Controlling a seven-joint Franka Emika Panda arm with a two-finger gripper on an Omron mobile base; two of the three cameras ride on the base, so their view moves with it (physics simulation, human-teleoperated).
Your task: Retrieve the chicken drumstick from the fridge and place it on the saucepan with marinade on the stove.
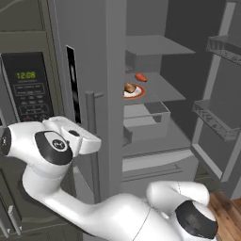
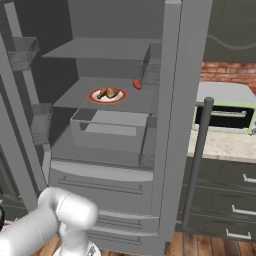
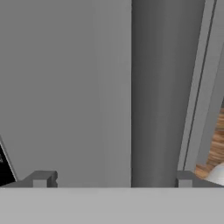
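Released, jaws wide, the gripper (image 3: 112,180) faces the fridge (image 1: 113,70) door; chicken drumstick (image 2: 108,93) sits on a plate (image 2: 94,98) inside.

Place was home kitchen. Steel fridge (image 1: 113,70) stood open, shelves holding plate (image 2: 107,96) of food. Microwave with green clock sat left of fridge; toaster oven (image 2: 225,116) on counter, drawers (image 2: 225,195) below, brick wall (image 2: 227,72) right of fridge.

A dark microwave with a green clock stands at the left. Warm wooden floor (image 1: 228,214) lies below. A red brick wall (image 2: 227,73) rises behind a pale bench (image 2: 220,145) bearing a toaster oven (image 2: 225,114), over dark drawers (image 2: 225,200).
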